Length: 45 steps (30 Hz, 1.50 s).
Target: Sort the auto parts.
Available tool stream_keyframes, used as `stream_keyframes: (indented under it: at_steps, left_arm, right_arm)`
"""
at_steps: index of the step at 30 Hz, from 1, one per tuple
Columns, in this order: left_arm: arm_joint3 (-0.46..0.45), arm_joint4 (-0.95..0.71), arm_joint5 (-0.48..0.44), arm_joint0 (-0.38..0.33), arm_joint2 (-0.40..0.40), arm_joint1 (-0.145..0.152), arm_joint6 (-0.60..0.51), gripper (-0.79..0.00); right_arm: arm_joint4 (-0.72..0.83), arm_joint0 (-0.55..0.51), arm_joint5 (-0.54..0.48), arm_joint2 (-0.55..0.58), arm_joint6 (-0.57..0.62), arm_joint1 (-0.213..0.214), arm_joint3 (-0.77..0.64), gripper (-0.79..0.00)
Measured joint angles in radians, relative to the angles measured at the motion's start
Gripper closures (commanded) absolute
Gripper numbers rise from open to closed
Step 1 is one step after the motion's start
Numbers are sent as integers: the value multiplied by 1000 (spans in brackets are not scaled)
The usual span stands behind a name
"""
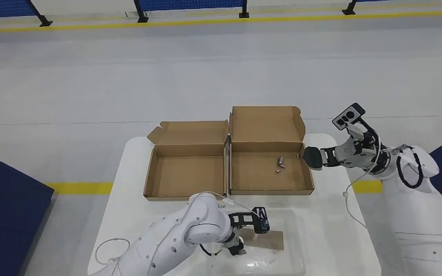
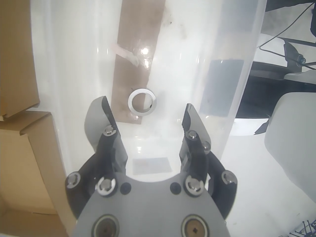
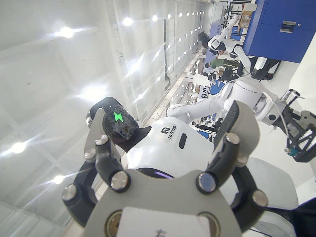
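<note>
Top view: A white table point(image 1: 324, 214) carries two open cardboard boxes side by side at its far half. The left box point(image 1: 185, 176) shows a bare floor. The right box point(image 1: 252, 176) holds a few small metal parts point(image 1: 280, 164) just right of its middle. A clear bin point(image 1: 293, 255) sits at the near edge of the table, with a brown strip point(image 1: 271, 240) lying flat in it. The left gripper point(image 1: 260, 219) hangs over the bin's left part. The floor around the table is pale grey, with a yellow line point(image 1: 207, 21) far off and blue barriers behind it.

Left wrist view: The left gripper point(image 2: 147, 102) has its fingers spread wide, with nothing between them. Just beyond the fingertips a ring point(image 2: 152, 102) of bright silver metal lies flat on the bin floor, overlapping the brown strip's point(image 2: 138, 38) edge. One pale label point(image 2: 151, 166) and one blue-grey label point(image 2: 222, 87) show through the plastic; their print cannot be made out.

Right wrist view: The right gripper point(image 3: 167, 108) points up toward a white ceiling with rows of lamps, fingers spread and holding nothing. A blue cabinet point(image 3: 279, 20) stands in the room behind.
</note>
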Motion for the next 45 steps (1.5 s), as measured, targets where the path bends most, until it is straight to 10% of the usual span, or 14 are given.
stream_keyframes:
  at_steps: [32, 45]
  left_arm:
    - [161, 53, 34, -72, 117, -54, 67, -246]
    - [193, 80, 47, -87, 142, -70, 66, -259]
  right_arm:
    - [0, 0, 0, 0, 0, 0, 0, -785]
    - [0, 0, 0, 0, 0, 0, 0, -785]
